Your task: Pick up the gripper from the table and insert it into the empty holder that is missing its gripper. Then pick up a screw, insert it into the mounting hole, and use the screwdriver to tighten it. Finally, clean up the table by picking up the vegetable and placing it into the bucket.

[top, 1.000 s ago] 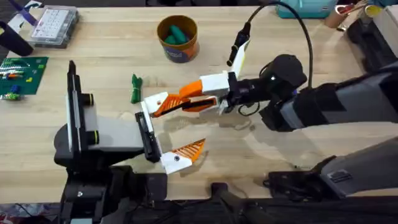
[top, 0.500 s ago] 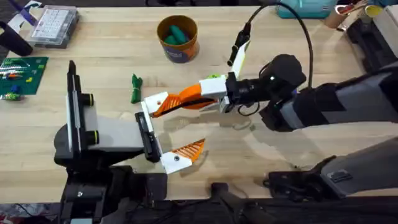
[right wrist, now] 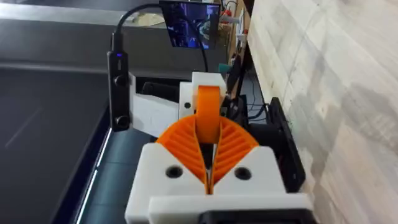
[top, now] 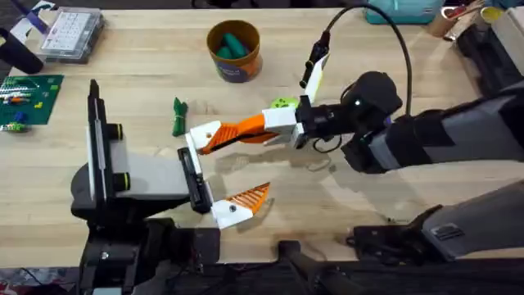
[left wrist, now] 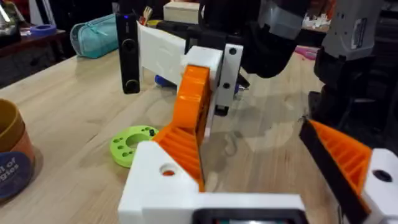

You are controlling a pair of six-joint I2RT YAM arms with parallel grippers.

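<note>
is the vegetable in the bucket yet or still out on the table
Out. The vegetable lies on the table, apart from the bucket.

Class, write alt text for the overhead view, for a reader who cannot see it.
The right arm's claw holds the gripper against the top end of the holder, whose lower end already carries a matching white-and-orange finger. On the table behind lie the vegetable and the bucket.
</note>
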